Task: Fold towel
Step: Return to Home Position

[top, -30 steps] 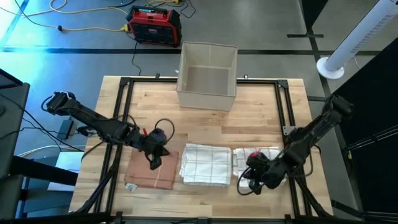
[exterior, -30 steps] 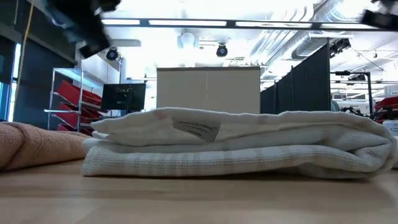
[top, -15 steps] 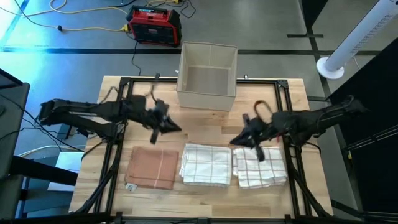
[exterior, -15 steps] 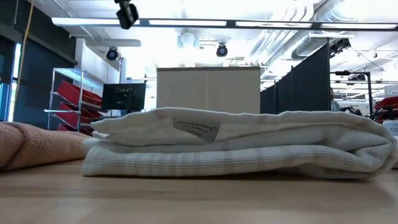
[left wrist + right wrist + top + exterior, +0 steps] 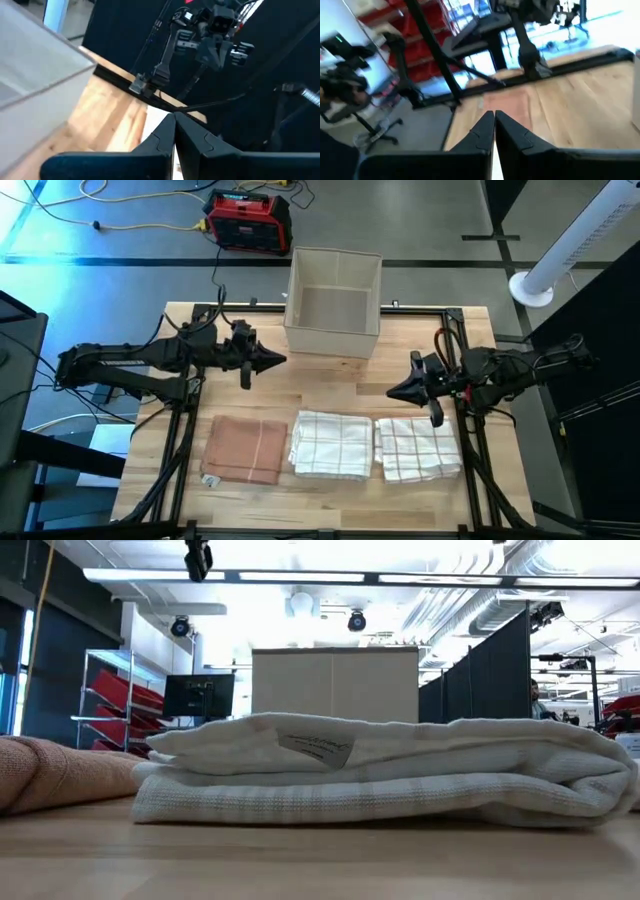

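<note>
Three folded towels lie in a row near the table's near edge: a pink-brown one on the left, a white checked one in the middle, another white checked one on the right. The low view shows the middle towel flat on the wood with the pink one beside it. My left gripper hovers shut above the table's left half, pointing right. My right gripper hovers shut above the right half, pointing left. Both are raised clear of the towels.
A white open box stands at the table's far edge, between the two arms. A black frame runs around the table top. Bare wood lies between the box and the towels. A white fan column stands off the right side.
Both arms have risen from the towels and drawn back toward the table's far side. The left gripper left the pink towel and moved up and far; the right left the right towel and swung up, now pointing left. The three towels stay folded and still.
</note>
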Tool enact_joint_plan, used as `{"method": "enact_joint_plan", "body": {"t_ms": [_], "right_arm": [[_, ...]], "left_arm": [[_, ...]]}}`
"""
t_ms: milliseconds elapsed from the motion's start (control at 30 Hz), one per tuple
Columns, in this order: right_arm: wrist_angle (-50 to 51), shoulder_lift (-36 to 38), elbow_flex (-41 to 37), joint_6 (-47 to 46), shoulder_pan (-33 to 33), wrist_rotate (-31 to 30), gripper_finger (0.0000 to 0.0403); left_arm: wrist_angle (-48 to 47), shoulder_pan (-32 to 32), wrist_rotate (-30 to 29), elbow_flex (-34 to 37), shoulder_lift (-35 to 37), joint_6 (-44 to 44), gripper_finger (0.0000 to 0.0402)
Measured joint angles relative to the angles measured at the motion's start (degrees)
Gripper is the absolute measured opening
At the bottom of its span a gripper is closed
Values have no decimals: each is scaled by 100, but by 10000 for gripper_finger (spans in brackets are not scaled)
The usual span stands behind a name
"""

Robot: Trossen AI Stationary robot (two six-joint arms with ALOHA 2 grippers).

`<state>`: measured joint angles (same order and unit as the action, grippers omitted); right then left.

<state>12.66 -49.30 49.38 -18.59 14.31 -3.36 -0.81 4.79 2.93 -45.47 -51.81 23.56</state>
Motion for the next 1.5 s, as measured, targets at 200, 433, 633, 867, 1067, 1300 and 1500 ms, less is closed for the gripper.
{"method": "enact_joint_plan", "body": {"t_ms": [200, 433, 633, 867, 1067, 1300, 1500], "right_arm": [[-1399, 719, -1498, 438, -76, 402, 0], [-1750, 2023, -2948, 278, -1031, 1820, 0], [-1770, 3390, -3563, 104, -1537, 2385, 0], [-1795, 4676, -4267, 2, -1542, 1434, 0], [-1995, 4885, -4667, 146, -1451, 1627, 0], [-1891, 4898, -4885, 206, -1283, 1604, 0], [-1886, 4908, -4885, 298, -1277, 1411, 0]], "left_arm": [[330, 76, 613, 730, 345, -784, 0], [1214, 790, 1677, 2010, 1014, -497, 0], [1648, 1187, 2004, 2845, 1826, -267, 0], [1857, 1075, 1437, 3330, 2707, -473, 0], [1885, 873, 1200, 3752, 3134, -434, 0], [2123, 644, 1088, 4255, 3510, -384, 0], [1860, 566, 1023, 4483, 3667, -386, 0]]}}
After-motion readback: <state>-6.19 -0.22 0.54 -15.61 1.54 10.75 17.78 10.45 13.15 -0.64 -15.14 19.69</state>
